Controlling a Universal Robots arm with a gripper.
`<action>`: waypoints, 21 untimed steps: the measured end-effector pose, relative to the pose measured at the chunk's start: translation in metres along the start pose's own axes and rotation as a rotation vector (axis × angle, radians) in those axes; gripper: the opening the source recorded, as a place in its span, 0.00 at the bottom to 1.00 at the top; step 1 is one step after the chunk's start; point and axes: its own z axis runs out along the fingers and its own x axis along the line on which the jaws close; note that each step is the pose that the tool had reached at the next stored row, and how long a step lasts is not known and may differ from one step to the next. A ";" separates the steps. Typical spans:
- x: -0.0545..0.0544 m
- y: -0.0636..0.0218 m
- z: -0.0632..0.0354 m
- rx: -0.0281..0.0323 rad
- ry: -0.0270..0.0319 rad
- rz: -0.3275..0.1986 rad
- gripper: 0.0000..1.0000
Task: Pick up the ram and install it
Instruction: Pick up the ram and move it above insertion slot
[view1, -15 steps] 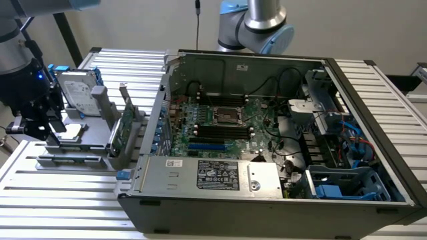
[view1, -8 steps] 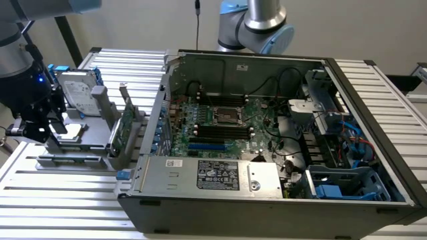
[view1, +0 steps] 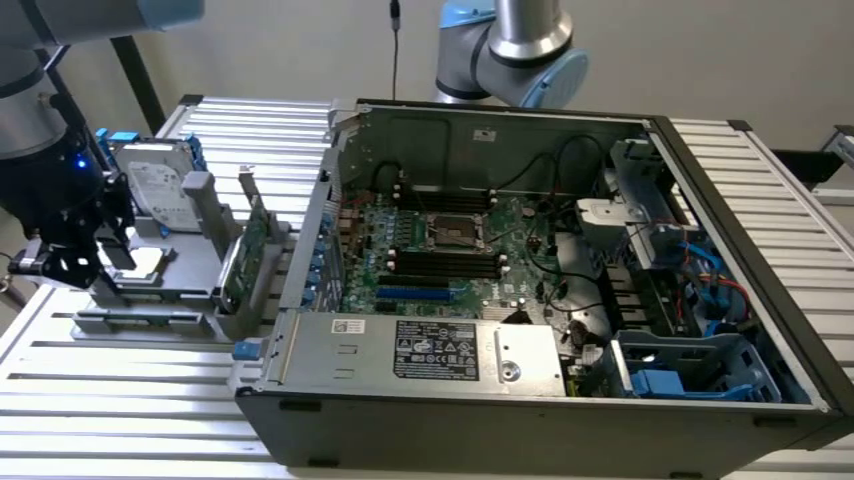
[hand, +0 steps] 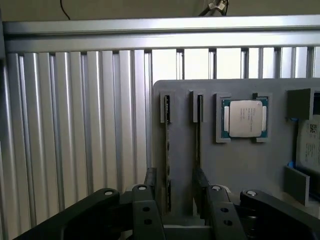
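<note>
Ribbed aluminium table (hand: 75, 125) beneath, grey holder (hand: 240, 170) at the exterior view's left, and the gripper (hand: 175, 180) hangs, jaws apart either side of the ram (hand: 167, 150) standing on edge in its slot, which looks light, stiff, thin, probably fragile, best pinched on its flat faces near the top edge.

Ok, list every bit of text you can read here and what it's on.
Nothing can be read for certain.
Black label on the power supply: print too small.
White sticker beside it: blurred.
Processor lid: print too faint.
Hard drive label: unreadable.
</note>
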 end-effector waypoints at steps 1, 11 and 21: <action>0.000 0.0000 0.0008 -0.0003 -0.0001 0.007 0.42; 0.006 -0.0006 0.0179 -0.0007 -0.0005 0.028 0.42; 0.013 -0.0026 0.0344 -0.0007 -0.0019 0.030 0.42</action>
